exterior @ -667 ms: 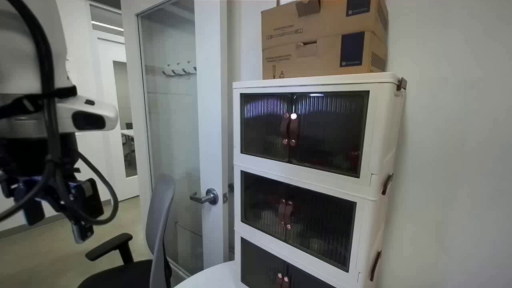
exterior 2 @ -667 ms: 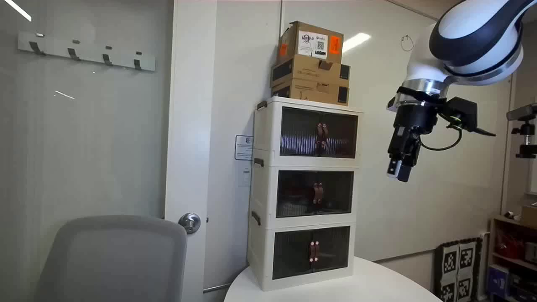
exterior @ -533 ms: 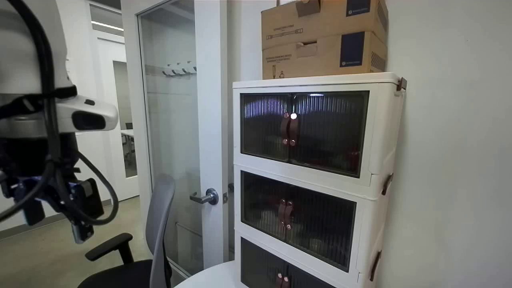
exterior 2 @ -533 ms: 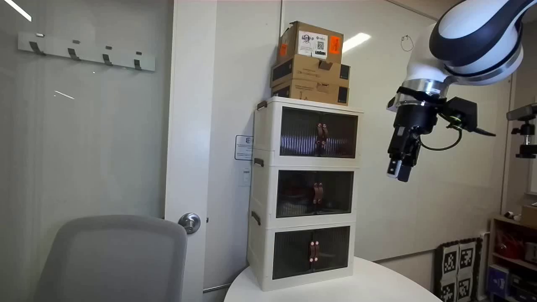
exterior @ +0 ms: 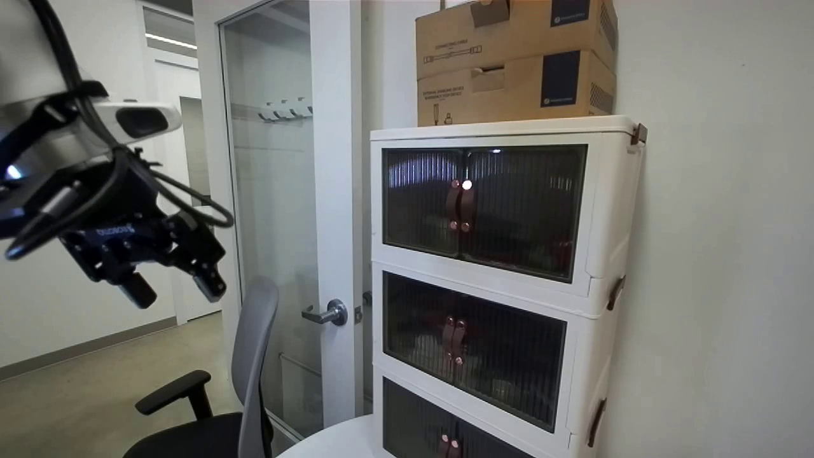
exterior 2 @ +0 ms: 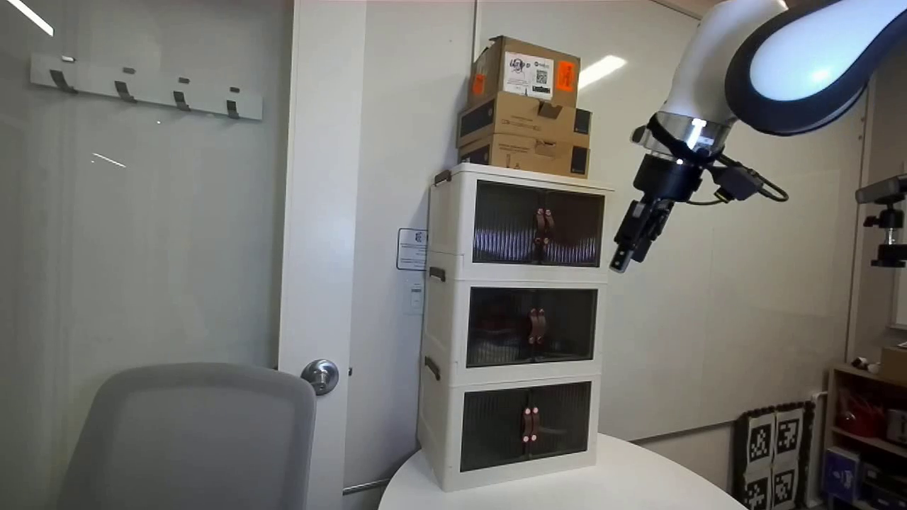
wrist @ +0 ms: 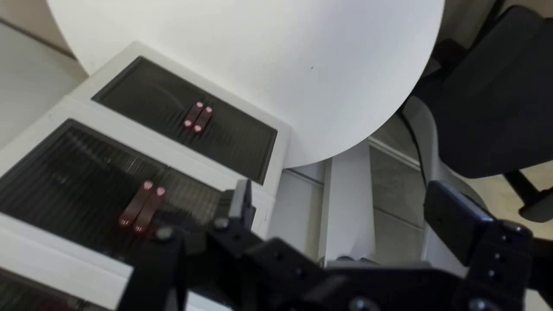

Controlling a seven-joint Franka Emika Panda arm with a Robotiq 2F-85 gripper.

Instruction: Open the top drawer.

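Now — hand (exterior: 179,294) higher, more tilted.

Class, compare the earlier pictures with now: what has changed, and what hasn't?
The gripper has risen, tilted and moved closer to the white three-tier cabinet; nothing was grasped or released. The top drawer stays shut; the cardboard boxes and office chair stay put.

Rnd wht tbl (exterior 2: 645,485), curved edge. Directly on it, upright: cream-wht 3-tier cab (exterior 2: 496,326); tbl edge emerges from behind it both sides, a btm front corner near that edge. Wrist view: tiny dk speck (wrist: 312,67) on tbl top, well in from edge.
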